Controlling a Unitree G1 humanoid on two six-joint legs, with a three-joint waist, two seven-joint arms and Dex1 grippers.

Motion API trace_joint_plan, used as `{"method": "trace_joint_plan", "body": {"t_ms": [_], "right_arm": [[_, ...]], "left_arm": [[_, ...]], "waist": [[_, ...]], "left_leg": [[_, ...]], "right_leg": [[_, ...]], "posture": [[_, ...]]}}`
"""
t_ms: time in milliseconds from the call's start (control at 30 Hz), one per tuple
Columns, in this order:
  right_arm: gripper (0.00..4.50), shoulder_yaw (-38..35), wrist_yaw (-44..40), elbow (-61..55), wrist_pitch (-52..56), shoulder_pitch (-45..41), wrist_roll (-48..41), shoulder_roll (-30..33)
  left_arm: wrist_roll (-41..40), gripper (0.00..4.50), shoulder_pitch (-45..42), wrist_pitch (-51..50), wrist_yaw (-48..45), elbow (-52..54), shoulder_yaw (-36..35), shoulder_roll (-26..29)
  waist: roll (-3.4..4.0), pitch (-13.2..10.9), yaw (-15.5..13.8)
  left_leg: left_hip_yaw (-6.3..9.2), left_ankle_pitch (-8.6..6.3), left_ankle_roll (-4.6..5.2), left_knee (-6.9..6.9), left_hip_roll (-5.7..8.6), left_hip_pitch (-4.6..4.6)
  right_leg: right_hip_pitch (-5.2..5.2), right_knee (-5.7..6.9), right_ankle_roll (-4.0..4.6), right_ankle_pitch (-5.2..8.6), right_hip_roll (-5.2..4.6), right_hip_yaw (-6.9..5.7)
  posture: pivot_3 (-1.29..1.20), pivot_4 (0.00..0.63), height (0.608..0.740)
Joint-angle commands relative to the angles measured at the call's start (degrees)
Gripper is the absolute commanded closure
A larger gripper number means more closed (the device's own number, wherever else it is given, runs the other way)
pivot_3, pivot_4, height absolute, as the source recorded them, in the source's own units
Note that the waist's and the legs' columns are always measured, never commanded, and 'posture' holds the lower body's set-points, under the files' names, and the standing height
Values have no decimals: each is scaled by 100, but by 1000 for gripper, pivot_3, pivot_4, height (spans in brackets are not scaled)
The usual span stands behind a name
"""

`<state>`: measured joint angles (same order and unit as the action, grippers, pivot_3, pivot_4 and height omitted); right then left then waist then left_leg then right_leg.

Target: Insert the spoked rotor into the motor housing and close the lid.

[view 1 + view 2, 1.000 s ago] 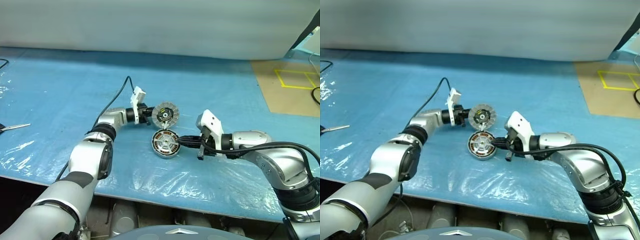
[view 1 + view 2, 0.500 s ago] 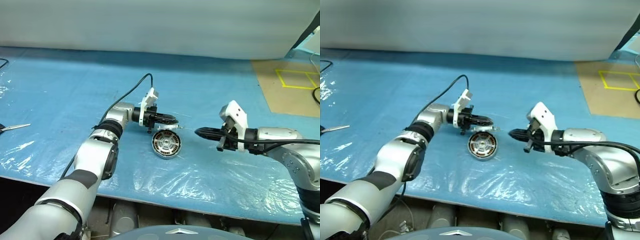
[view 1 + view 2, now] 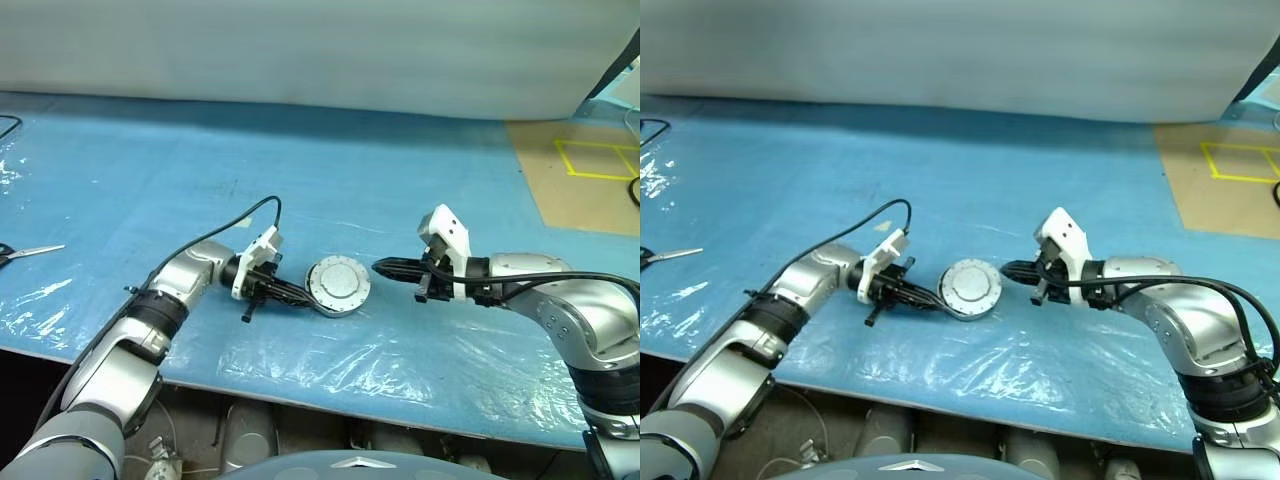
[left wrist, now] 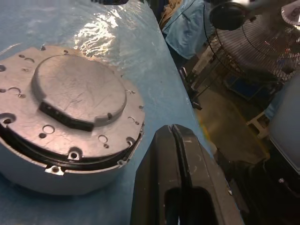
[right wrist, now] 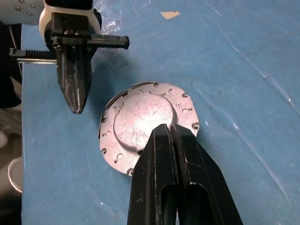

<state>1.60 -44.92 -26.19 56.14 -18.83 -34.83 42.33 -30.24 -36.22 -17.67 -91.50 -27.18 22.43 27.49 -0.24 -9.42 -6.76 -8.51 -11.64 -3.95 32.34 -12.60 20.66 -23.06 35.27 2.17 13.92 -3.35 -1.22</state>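
Observation:
The lid [image 3: 338,284] lies flat on the motor housing [image 4: 56,176], plain grey face up, near the table's front middle. It covers the housing's opening, so the spoked rotor is hidden. My left gripper [image 3: 300,297] is shut and empty, its tips just left of the housing and apart from it. From the right, my right gripper [image 3: 378,266] points at the lid, also shut and empty, with a small gap to the rim. In the right wrist view its fingertips [image 5: 169,129] overlap the lid [image 5: 140,123], and the left gripper [image 5: 75,105] shows beyond.
Blue plastic sheeting [image 3: 200,170] covers the table. Scissors [image 3: 22,250] lie at the far left. A brown board with a yellow tape square [image 3: 590,160] sits at the back right. The table's front edge [image 3: 400,420] runs close behind both arms.
The lid, held up over the open housing by my left gripper, now lies flat on it. That gripper has let go and drawn back left. My right gripper has backed off the housing.

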Motion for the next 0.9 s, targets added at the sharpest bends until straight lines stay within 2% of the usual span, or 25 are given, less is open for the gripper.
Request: {"method": "trace_joint_plan", "body": {"t_ms": [33, 133, 233, 267, 367, 467, 700, 900], "right_arm": [[4500, 30, -78, 86, -278, -239, 0, -124], [4500, 190, -126, 90, -438, -284, 69, -206], [4500, 348, -175, 79, -550, -315, 116, -289], [4101, 379, -192, 113, -591, -346, 123, -322], [3350, 578, -358, 269, -808, -465, 254, -340], [2344, 883, -591, 471, -1106, -559, 491, -331], [16, 1581, -1015, 1090, -2057, -729, 1180, -597], [16, 1767, -926, 1572, -2550, -844, 1713, -890]], "left_arm": [[-612, 4465, 385, -601, 734, 1052, -1028, 48], [-926, 4465, 1078, -851, 1735, 2019, -1763, -118], [-888, 4465, 1982, -770, 2730, 3056, -2250, -307], [-826, 4500, 2308, -755, 2897, 3367, -2318, -272], [-597, 4500, 3061, -560, 3100, 4022, -2379, -84], [-281, 4500, 3522, -210, 3217, 4320, -2377, 62], [43, 4500, 4027, 291, 3495, 4504, -2529, 195], [17, 4500, 4259, 266, 3618, 4651, -2413, 167]], "waist": [[0, 0, 32], [3, 1, 111], [4, 2, 162], [4, 2, 174], [6, 1, 197], [9, -1, 166], [10, -1, 166], [9, 0, 235]], "left_leg": [[0, 0, 0, 0, -2, 0], [0, 0, -1, -5, -3, 3], [-1, -1, -1, -7, -2, 25], [0, -1, -1, -7, -4, 26], [0, -1, -1, -10, -13, 25], [-1, -1, 1, 0, -18, 5], [-11, 2, 7, 13, -19, -13], [-12, 2, 7, 9, -16, -10]], "right_leg": [[-1, 1, -1, -1, 2, 0], [-1, 2, 0, 0, 4, -1], [-1, -9, 0, 0, 6, -1], [-1, -13, -1, 0, 7, -1], [-3, -15, -1, 0, 16, -5], [-2, -12, 1, 1, 17, -6], [10, -12, 24, 15, 14, 5], [5, -8, 23, 14, 15, 7]], "posture": [[0, 150, 740], [0, 150, 740], [0, 150, 740], [0, 150, 740], [0, 150, 740], [0, 150, 740], [0, 150, 740], [0, 150, 740]]}}
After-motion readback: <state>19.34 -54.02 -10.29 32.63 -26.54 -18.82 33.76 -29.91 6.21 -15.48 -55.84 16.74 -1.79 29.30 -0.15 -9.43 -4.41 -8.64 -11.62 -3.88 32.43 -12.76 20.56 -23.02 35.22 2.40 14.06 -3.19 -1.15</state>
